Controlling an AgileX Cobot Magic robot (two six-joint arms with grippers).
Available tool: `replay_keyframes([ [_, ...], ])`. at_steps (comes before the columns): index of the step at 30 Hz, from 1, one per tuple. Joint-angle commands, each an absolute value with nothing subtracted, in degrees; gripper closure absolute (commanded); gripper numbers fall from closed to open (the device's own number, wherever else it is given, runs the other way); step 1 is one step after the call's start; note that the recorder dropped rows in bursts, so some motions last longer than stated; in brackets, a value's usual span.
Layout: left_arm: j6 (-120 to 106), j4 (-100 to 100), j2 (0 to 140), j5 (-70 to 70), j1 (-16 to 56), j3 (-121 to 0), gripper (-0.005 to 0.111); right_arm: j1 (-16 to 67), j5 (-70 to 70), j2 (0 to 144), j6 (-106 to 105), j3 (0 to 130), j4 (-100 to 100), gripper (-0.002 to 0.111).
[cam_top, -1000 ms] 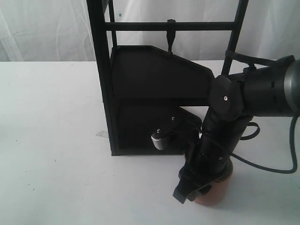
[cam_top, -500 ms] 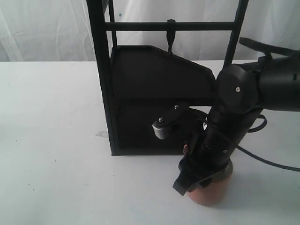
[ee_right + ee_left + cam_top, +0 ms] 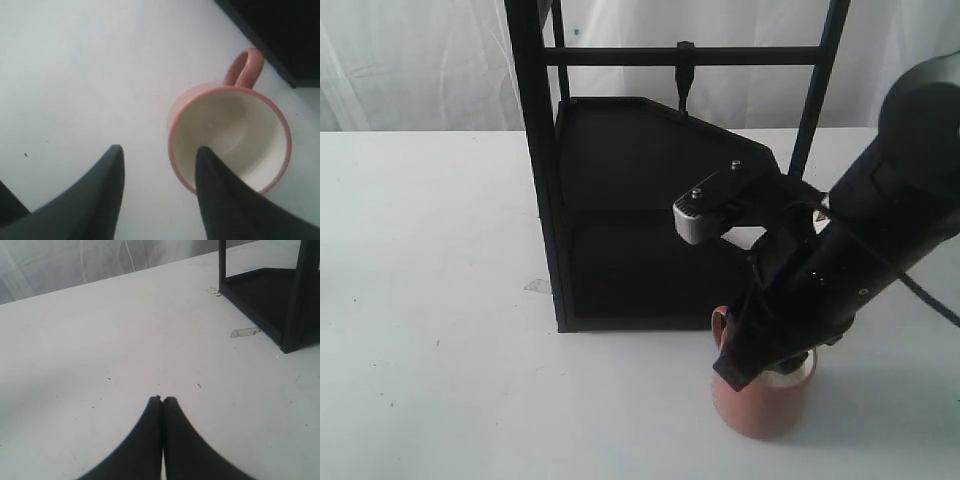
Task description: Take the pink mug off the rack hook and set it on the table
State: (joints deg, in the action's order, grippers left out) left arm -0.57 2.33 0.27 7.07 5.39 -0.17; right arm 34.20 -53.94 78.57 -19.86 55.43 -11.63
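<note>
1. Now one mug (image 3: 760,412) stands upright on the table (image 3: 430,300), just beside the rack (image 3: 542,200).
2. One hook (image 3: 685,85) juts from the crossbar above.
3. Right gripper (image 3: 160,149): part open, one finger over the mug's mouth, one outside.
4. Left gripper (image 3: 161,399): tips pressed together.

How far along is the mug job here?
Done: the pink mug stands upright on the table beside the rack; the rack hook is bare. In hand: the right gripper hangs open over the mug's rim, gripping nothing. Remaining: pulling that arm clear. The left gripper is shut, idle.
</note>
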Motion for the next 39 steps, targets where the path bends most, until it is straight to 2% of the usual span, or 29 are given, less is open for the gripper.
replay_keyframes([
  [1, 0.0, 2.2, 0.0, 7.3, 5.3, 0.0, 0.107, 34.3, -58.8, 73.7, -17.5, 55.9, -11.9, 0.065],
  [3, 0.0, 2.2, 0.0, 7.3, 5.3, 0.0, 0.107, 34.3, -60.3, 70.8, -17.0, 55.9, -12.1, 0.067],
  [5, 0.0, 2.2, 0.0, 7.3, 5.3, 0.0, 0.107, 34.3, -60.0, 67.2, -15.7, 55.2, -12.1, 0.078],
  [7, 0.0, 2.2, 0.0, 7.3, 5.3, 0.0, 0.107, 34.3, -58.2, 60.5, -14.5, 52.1, -12.2, 0.1],
  [8, 0.0, 2.2, 0.0, 7.3, 5.3, 0.0, 0.107, 34.3, -57.3, 57.7, -13.6, 50.7, -12.8, 0.108],
  [13, 0.0, 2.2, 0.0, 7.3, 5.3, 0.0, 0.107, 34.3, -47.1, 38.3, -12.7, 39.5, -19.6, 0.108],
  [18, 0.0, 2.2, 0.0, 7.3, 5.3, 0.0, 0.107, 34.3, -40.6, 28.6, -11.5, 35.7, -19.9, 0.108],
  [32, 0.0, 2.2, 0.0, 7.3, 5.3, 0.0, 0.107, 34.3, -41.1, 19.0, -10.2, 35.3, -19.8, 0.108],
  [39, 0.0, 2.2, 0.0, 7.3, 5.3, 0.0, 0.107, 34.3, -36.1, 17.2, -12.7, 33.5, -18.6, 0.108],
])
